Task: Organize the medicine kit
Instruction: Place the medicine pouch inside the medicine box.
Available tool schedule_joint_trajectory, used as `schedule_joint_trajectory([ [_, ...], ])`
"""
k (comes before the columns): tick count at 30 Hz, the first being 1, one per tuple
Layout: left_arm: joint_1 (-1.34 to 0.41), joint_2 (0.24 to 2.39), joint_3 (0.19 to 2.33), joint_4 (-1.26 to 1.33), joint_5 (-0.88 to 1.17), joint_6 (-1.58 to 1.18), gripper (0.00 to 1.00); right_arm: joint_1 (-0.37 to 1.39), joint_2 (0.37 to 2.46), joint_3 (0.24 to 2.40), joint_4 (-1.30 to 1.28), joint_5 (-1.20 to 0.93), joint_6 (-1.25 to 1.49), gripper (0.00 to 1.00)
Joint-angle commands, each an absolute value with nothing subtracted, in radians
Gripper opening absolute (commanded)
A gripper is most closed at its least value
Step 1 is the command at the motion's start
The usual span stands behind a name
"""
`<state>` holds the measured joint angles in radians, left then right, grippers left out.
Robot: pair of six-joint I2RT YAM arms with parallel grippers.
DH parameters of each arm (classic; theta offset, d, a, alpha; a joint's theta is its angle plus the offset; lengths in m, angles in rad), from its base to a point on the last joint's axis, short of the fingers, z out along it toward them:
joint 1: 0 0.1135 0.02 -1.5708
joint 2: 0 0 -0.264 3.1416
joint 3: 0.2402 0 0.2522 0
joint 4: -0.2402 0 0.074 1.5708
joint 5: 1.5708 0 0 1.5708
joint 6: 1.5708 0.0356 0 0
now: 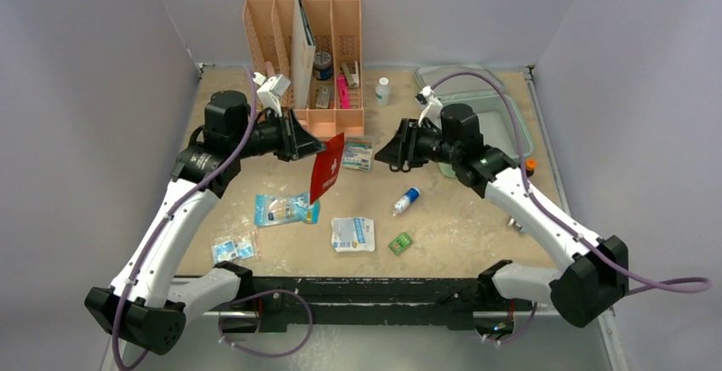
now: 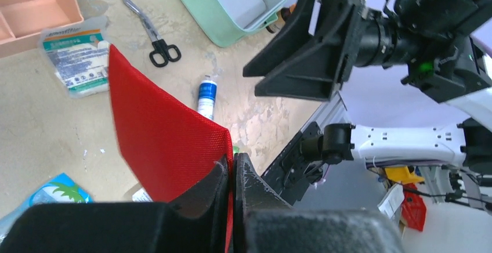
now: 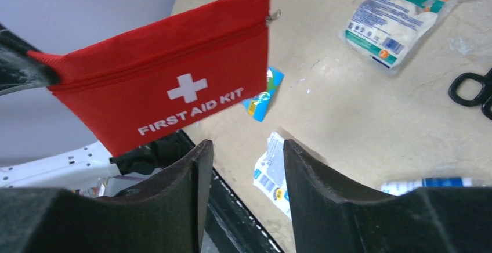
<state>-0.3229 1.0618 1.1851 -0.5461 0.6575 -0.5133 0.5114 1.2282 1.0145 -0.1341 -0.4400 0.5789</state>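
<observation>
Left gripper (image 2: 232, 166) is clamping one corner of a red pouch (image 2: 156, 131) and is holding it in the air above the table (image 1: 464, 231). The pouch is hanging from that single corner. Right gripper (image 3: 246, 148) is facing the pouch from near it, with its jaws standing apart and nothing between them. The medicine kit (image 1: 515, 137) is lying open at the far right of the table, behind the right arm. Most of its inside is being hidden by that arm in the overhead view.

Handling (judgement):
- The medicine kit is looking like a light, semi-stiff shell with smooth, rounded walls, so a push from one side is likely sending it sliding.
- The upright rim wall, pinched from above, is looking like the best hold. The hinged lid is likely swinging if it is taken instead.
- The pouch is soft cloth and light, and it is likely folding under any side load. A second hold on the free edge or the zip tab is likely steadying it.

Count:
- one medicine kit
- one red pouch
- one pair of scissors (image 2: 156, 38)
- one orange organizer (image 1: 340, 120)
- one white bottle (image 1: 382, 90)
- one blue-labelled bottle (image 1: 407, 200)
- one gauze packet (image 1: 358, 155)
- one large blue packet (image 1: 285, 209)
- one small blue packet (image 1: 232, 248)
- one white packet (image 1: 352, 235)
- one small green packet (image 1: 400, 243)
</observation>
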Motion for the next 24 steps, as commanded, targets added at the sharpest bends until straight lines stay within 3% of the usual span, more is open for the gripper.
schedule_joint_trajectory([
  [1, -0.321, 1.070, 1.199, -0.468, 0.577, -0.654, 0.00, 0.586, 1.196, 1.089, -0.152, -0.339, 0.687, 0.53],
  [10, -0.321, 1.115, 1.235, -0.514, 0.426, -0.749, 0.00, 0.862, 1.267, 1.320, -0.280, -0.090, 0.676, 0.69],
  [24, -0.321, 1.141, 1.231, -0.491, 0.393, -0.848, 0.00, 1.063, 1.522, 1.620, -0.487, 0.252, 0.577, 0.71],
])
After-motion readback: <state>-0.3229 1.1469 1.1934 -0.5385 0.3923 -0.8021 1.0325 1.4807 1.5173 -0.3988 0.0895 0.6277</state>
